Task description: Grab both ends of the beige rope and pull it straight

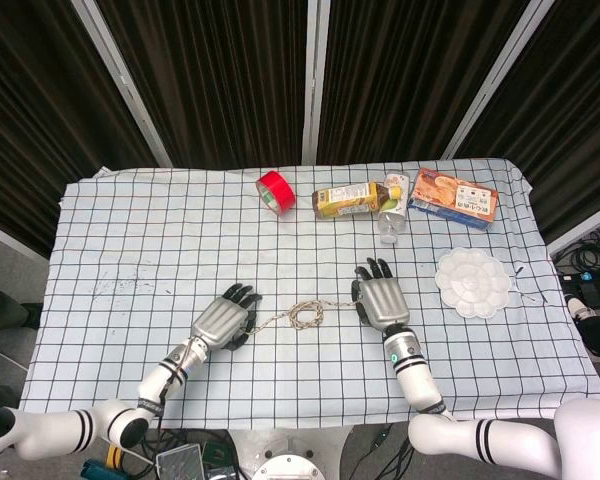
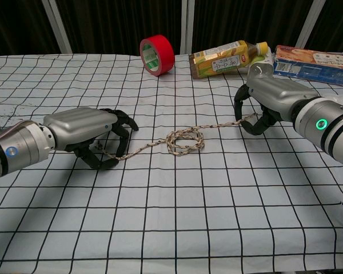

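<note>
a white cloth (image 1: 120, 230) with a black grid covers the desk. well beyond the fingers, along the far edge, a red tape roll (image 1: 276, 191) stands on its rim. to its right a yellow-labelled bottle (image 1: 352, 199) lies on its side, just beside a clear cup (image 1: 392, 208) also lying down. further right is an orange and blue box (image 1: 453, 196). a white flower-shaped palette (image 1: 472, 282) sits right of the fingers, near the desk's right edge. dark curtains (image 1: 220, 80) hang behind.

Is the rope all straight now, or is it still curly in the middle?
Still curly. The beige braided rope has a coiled loop at its middle, lying on the checked tablecloth between the left hand and right hand.
</note>
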